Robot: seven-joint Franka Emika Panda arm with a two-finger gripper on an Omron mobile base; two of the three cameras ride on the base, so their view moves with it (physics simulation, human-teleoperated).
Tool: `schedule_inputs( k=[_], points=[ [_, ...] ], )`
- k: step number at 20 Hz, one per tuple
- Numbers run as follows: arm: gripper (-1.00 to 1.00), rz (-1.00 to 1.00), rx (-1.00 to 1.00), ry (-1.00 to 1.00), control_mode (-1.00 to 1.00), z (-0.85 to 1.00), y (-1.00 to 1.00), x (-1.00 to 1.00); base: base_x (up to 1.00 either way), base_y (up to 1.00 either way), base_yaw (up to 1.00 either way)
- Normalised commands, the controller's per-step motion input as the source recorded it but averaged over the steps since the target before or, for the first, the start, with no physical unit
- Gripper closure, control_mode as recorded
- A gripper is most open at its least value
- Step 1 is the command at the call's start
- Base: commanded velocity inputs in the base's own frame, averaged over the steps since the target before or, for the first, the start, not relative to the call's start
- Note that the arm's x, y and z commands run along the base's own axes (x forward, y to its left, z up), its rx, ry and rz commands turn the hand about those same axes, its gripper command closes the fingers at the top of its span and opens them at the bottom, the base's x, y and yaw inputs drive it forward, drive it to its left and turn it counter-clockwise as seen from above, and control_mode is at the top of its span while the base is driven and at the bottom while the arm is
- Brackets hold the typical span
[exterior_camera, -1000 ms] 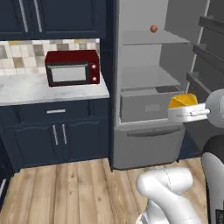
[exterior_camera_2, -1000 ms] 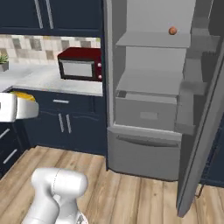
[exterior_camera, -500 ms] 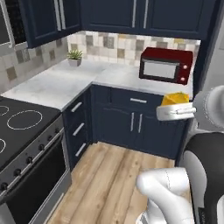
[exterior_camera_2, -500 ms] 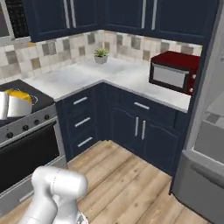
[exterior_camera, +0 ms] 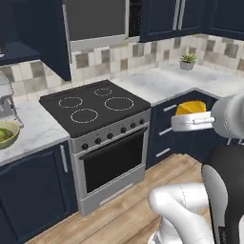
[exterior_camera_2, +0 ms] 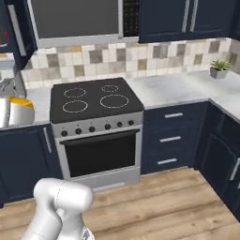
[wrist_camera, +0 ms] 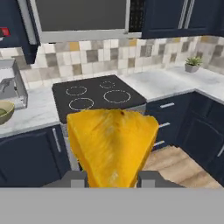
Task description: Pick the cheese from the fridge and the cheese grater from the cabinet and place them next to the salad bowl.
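- Navy cabinets [exterior_camera_2: 178, 136] and pale marble counter [exterior_camera_2: 180, 89] wrap the corner of the kitchen, with bare wood floor [exterior_camera_2: 154, 201] open across the lower part of both base views.
- Black stove [exterior_camera: 102, 121] sits mid-frame in every view, four rings on top, oven door below.
- Hand view has the cheese [wrist_camera: 111, 144], a yellow-orange wedge, large in the lower centre and covering the oven front; the gripper [wrist_camera: 111, 178] is closed on it, one finger either side.
- Left base view shows the wedge small at the right, above the white hand; right base view cuts it off at the left edge.
- Salad bowl [exterior_camera: 5, 134] lies at the left edge of the left base view, partly cropped, with green inside.
- Potted plant [exterior_camera_2: 219, 69] stands on the far right counter, well apart from the bowl.
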Motion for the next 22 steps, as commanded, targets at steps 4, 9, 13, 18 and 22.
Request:
schedule_inputs(
  k=[4, 9, 13, 18, 22],
  points=[
    [1.0, 0.0, 0.0, 0.0, 1.0, 0.0, 0.0, 0.0, -0.27, 0.25, 0.67],
    [1.0, 0.0, 0.0, 0.0, 1.0, 0.0, 0.0, 0.0, 0.43, 0.58, 0.09],
    [1.0, 0.0, 0.0, 0.0, 1.0, 0.0, 0.0, 0.0, 1.0, 0.57, 0.04],
    [1.0, 0.0, 0.0, 0.0, 1.0, 0.0, 0.0, 0.0, 1.0, 0.85, 0.0],
    [1.0, 0.0, 0.0, 0.0, 1.0, 0.0, 0.0, 0.0, 0.65, 0.8, 0.0]
  ],
)
